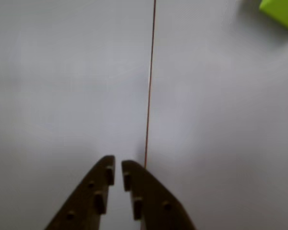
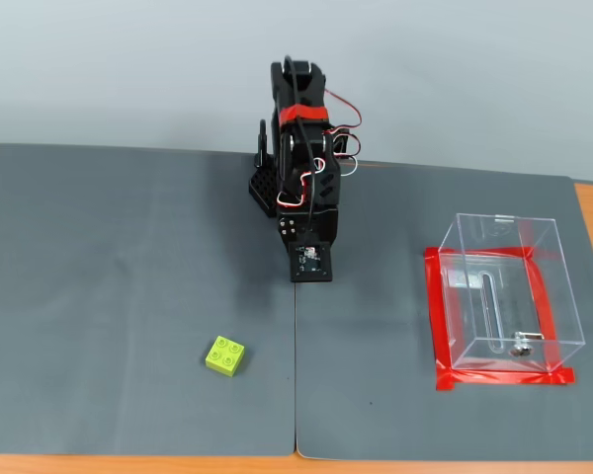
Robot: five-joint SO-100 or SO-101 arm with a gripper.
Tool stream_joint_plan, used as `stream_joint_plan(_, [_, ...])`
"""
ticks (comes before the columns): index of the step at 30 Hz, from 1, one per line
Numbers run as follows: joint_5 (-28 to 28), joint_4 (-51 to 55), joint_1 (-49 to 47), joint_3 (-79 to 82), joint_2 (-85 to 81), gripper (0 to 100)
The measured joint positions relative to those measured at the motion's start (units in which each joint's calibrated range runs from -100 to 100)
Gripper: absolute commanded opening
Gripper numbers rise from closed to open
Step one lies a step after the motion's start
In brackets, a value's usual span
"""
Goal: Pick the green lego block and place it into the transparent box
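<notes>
Wrist view shows the tool (image 1: 118, 167) with its two dark fingers drawn nearly together, only a thin slit between the tips, and nothing held between them. Below it lies bare grey mat, with a thin red-brown seam line running away from just beside the tips. The green lego block (image 1: 281, 13) sits far off toward the upper right corner of that view, partly cut by the frame edge, so it is well apart from the tool and out of line with it. In the fixed view the arm is folded upright near the back of the desk (image 2: 128, 247), the tool (image 2: 310, 272) pointing down; the block (image 2: 225, 355) lies nearer the camera and to the left of it, and the transparent box (image 2: 504, 296) stands well off to the right, on its red tape. The likely trouble: if the tool goes down this nearly closed, its tips would land on the studs or shove the block aside rather than straddle it. A descent without swinging toward the block would miss it altogether. Later, a low carry could clip the near wall of the box.
</notes>
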Motion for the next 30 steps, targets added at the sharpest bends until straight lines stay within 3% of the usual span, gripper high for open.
stream_joint_plan(11, [-0.1, -14.0, 2.3, -18.9, 24.6, 2])
stream_joint_plan(30, [-0.1, -15.7, 17.5, -41.6, 49.8, 2])
